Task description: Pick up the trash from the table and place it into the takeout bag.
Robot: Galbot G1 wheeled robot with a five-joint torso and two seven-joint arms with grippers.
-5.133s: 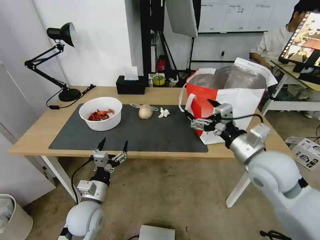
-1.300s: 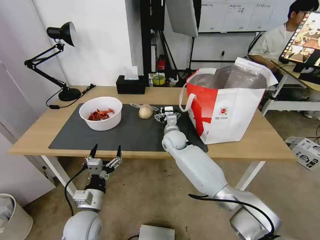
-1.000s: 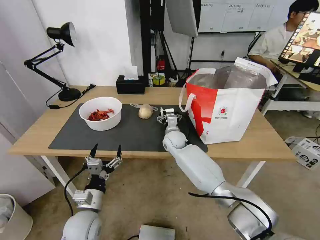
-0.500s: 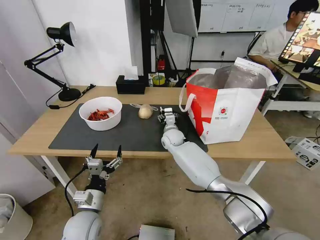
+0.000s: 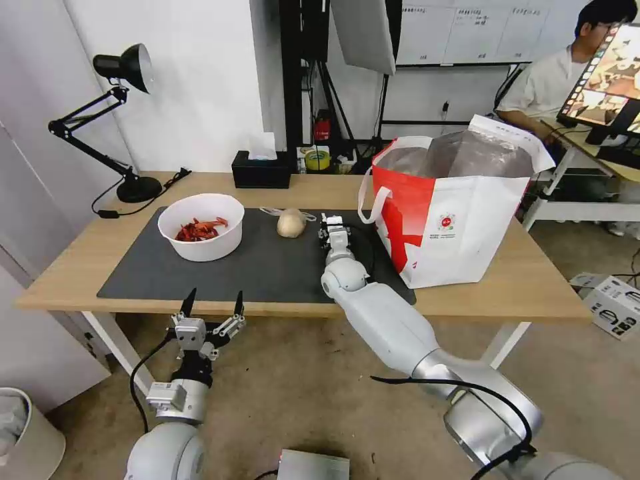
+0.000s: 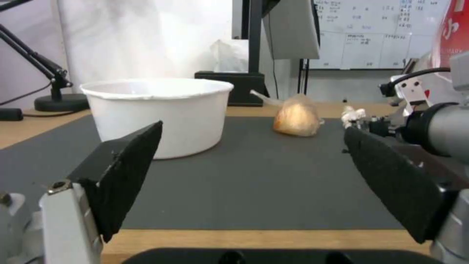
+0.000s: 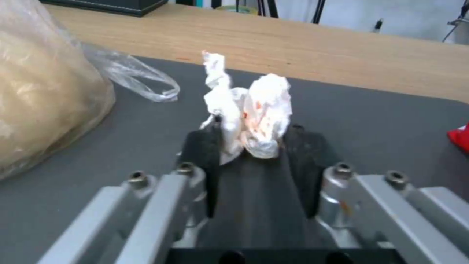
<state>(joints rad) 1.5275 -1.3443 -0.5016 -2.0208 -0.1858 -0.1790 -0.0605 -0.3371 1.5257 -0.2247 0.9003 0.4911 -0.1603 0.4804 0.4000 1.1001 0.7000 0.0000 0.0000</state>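
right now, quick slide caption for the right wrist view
Right gripper closes its jaws on the crumpled white tissue on the dark mat, beside the beige wrapped lump.

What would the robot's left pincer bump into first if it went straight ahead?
Probably the white bowl: the open left pincer is high enough to clear the table's front edge. Beyond that edge, the bowl looks nearest, slightly to one side; depth is uncertain.

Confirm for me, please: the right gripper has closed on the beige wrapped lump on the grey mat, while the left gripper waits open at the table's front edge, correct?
Not quite. The right gripper has closed on the crumpled white tissue, as the right wrist view shows; the beige wrapped lump lies untouched beside it on the grey mat. The left gripper does wait open at the table's front edge.
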